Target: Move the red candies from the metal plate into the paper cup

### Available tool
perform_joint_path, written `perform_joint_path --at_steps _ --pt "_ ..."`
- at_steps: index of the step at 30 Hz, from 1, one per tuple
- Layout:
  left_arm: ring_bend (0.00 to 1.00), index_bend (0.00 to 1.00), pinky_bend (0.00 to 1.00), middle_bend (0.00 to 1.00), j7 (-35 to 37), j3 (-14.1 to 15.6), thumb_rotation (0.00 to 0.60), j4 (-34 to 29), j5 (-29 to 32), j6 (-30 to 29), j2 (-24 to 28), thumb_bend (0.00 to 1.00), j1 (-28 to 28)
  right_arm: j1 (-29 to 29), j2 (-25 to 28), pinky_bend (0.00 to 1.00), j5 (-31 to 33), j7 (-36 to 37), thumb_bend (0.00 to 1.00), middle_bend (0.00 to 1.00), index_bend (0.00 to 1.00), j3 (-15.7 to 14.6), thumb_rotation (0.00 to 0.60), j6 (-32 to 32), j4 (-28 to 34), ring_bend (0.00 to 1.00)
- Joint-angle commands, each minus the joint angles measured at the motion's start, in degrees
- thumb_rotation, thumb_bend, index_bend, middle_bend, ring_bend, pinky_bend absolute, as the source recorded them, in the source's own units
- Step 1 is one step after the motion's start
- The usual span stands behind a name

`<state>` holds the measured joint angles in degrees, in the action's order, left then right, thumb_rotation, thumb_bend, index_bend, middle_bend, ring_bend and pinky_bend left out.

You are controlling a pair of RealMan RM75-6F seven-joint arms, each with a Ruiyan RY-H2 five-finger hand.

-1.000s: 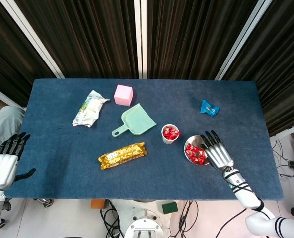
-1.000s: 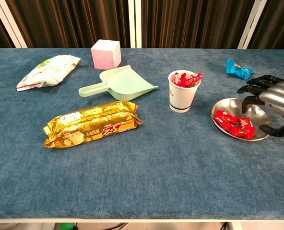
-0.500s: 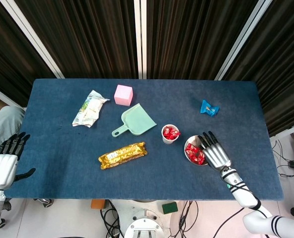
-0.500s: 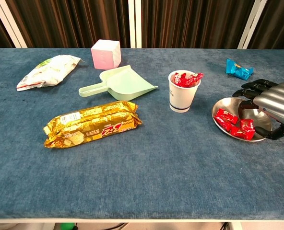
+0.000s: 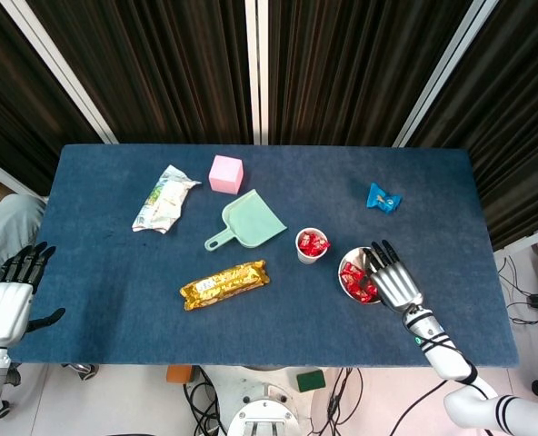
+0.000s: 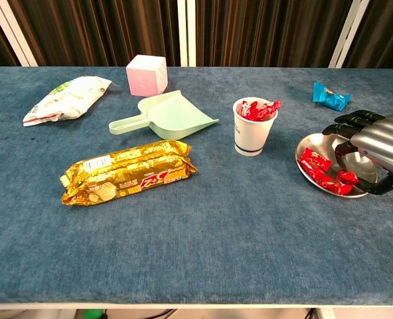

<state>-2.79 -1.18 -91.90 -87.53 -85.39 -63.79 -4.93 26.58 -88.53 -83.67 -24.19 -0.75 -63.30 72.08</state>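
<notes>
While its fingers curl down over the far side of the metal plate (image 6: 316,141), the right robot hand (image 6: 377,147) sits over the right part of the tabletop (image 6: 203,232), fingertips dipping into the dish; whether they actually pinch a candy cannot be told from either view. From above, the same right robot hand (image 5: 394,277) lies with its fingers spread over the plate's right half, its arm trailing off toward the near right corner. Red candies (image 6: 324,170) lie in the plate, clustered on its left and front part, just beside the dark fingertips. Left of the plate and close to it stands the paper cup (image 6: 253,129), upright, with several red wrapped candies already heaped at its rim. Beyond the plate, toward the far right, lies a small blue wrapped sweet (image 6: 330,95).

Further left, a pale green dustpan (image 6: 170,115) rests with its handle pointing left, and a pink cube (image 6: 146,74) stands just behind it. A gold biscuit packet (image 6: 127,172) lies nearer the front edge, and a white and green snack bag (image 6: 65,98) lies at the far left.

The left robot hand (image 5: 10,295) hangs off the tabletop's left edge, fingers apart and holding nothing.
</notes>
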Motion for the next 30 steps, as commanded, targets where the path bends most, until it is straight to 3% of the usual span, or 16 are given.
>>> perform_joint_path --at_steps 1,10,17,24,30 --pt "0.01 0.07 0.14 0.05 0.02 0.00 0.600 0.00 -0.01 -0.03 0.00 0.10 0.01 -0.12 -0.01 0.00 -0.30 0.17 0.41 0.09 0.60 0.05 0.600 -0.37 -0.13 0.00" --pt "0.01 0.07 0.14 0.05 -0.01 0.04 0.600 -0.05 -0.10 -0.10 0.02 0.10 0.04 -0.83 1.33 0.00 -1.75 1.89 0.43 0.10 0.65 0.68 0.600 -3.12 0.89 0.00" --pt "0.01 0.07 0.14 0.05 -0.11 0.07 0.600 -0.07 -0.20 -0.10 -0.01 0.09 0.03 -0.12 5.37 0.00 -4.24 2.92 0.43 0.10 0.65 4.34 0.600 -8.62 7.38 0.00" --pt "0.01 0.07 0.14 0.05 -0.34 0.18 0.600 -0.16 -0.48 0.05 -0.06 0.10 -0.10 4.53 8.43 0.00 -2.49 -5.23 0.42 0.10 0.65 11.16 0.600 -7.35 18.50 0.00" --pt "0.01 0.07 0.14 0.05 -0.19 0.24 0.600 -0.09 -0.65 0.04 -0.02 0.10 -0.14 9.83 5.59 0.00 3.48 -13.99 0.42 0.10 0.65 14.57 0.600 -1.18 20.06 0.00"
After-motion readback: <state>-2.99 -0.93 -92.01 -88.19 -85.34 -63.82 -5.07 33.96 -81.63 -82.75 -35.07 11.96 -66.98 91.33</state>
